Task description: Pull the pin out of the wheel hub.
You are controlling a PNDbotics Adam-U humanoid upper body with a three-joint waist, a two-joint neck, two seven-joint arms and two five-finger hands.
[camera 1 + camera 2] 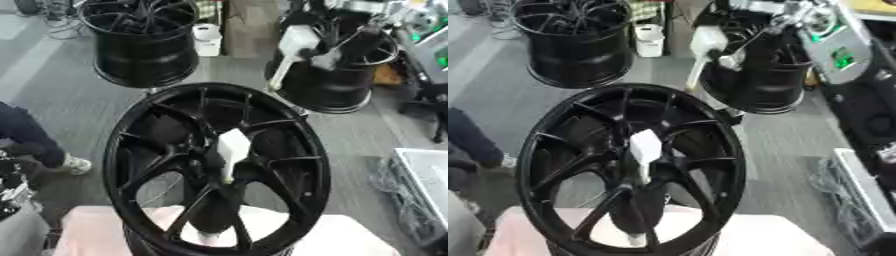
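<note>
A large black wheel hub (131, 150) stands tilted on a pale pink pad in front of me. A white pin (233, 149) sits in its centre, wide head up, thin shaft going down into the hub. Farther back on the right, my right hand (343, 49) reaches in from the upper right and is curled round a second white pin (296, 46). That pin hangs slanted over another black wheel (337, 87), its thin shaft pointing down-left. At the left edge a black and silver shape (10, 185) may be my left hand; little of it shows.
A third black wheel (144, 47) stands at the back left, with a white tub (207, 39) beside it. A person's dark leg and shoe (74, 164) are at the left. A tray-like frame (424, 175) lies on the floor at the right.
</note>
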